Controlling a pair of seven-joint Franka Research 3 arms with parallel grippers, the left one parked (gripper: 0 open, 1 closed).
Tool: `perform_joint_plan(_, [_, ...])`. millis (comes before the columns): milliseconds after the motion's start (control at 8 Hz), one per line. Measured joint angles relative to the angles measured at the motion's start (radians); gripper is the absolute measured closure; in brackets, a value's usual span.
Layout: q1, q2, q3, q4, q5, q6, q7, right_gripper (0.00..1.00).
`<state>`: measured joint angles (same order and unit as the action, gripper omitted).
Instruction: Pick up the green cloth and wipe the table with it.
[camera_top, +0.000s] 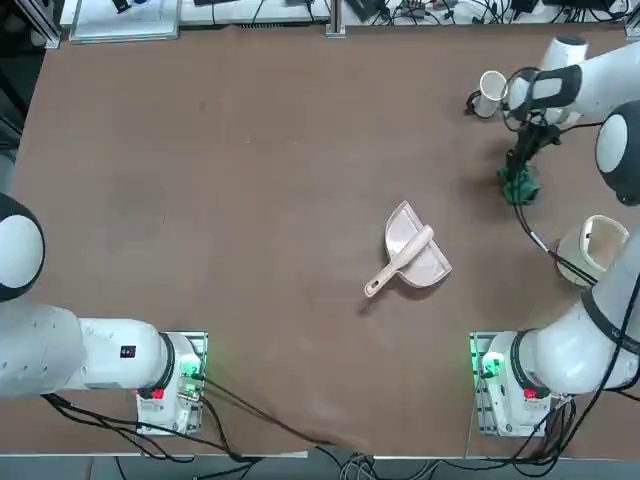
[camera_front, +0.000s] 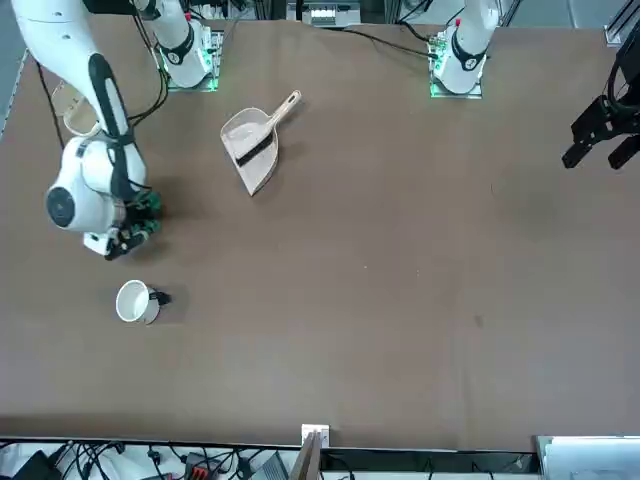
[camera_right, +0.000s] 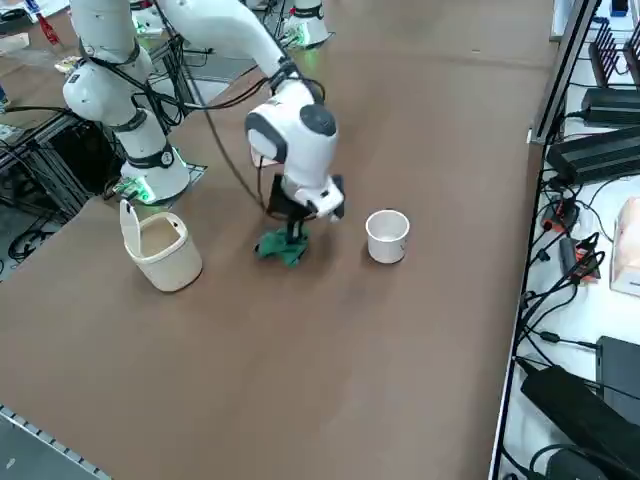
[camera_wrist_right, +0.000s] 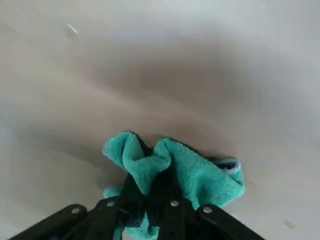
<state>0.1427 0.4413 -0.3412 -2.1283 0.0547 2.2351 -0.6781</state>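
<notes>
The green cloth (camera_wrist_right: 192, 175) is bunched up between the fingers of my right gripper (camera_wrist_right: 147, 207), which is shut on it. From overhead the cloth (camera_top: 519, 185) sits at the right side of the brown table (camera_top: 250, 200), under the gripper (camera_top: 522, 172). Seen from the right side, the cloth (camera_right: 281, 247) touches the tabletop (camera_right: 400, 330) below the gripper (camera_right: 293, 232). The front camera shows a bit of green cloth (camera_front: 149, 212) beside the wrist, near the gripper (camera_front: 138, 228).
A white mug (camera_top: 490, 94) stands just beyond the gripper, also seen from the side as the mug (camera_right: 387, 237). A cream bucket-like container (camera_top: 590, 250) is near the right edge. A beige dustpan with brush (camera_top: 412, 255) lies mid-table.
</notes>
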Motion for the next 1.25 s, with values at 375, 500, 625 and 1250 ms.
perform_joint_plan(375, [-0.002, -0.002, 0.017, -0.004, 0.051, -0.035, 0.004, 0.94])
perform_joint_plan(500, [0.031, -0.007, 0.047, -0.004, 0.122, -0.046, 0.064, 0.94])
perform_joint_plan(625, [0.077, -0.010, 0.080, -0.004, 0.195, -0.046, 0.146, 0.94])
perform_joint_plan(1250, [0.368, -0.008, 0.110, 0.061, 0.368, 0.055, 0.623, 0.94])
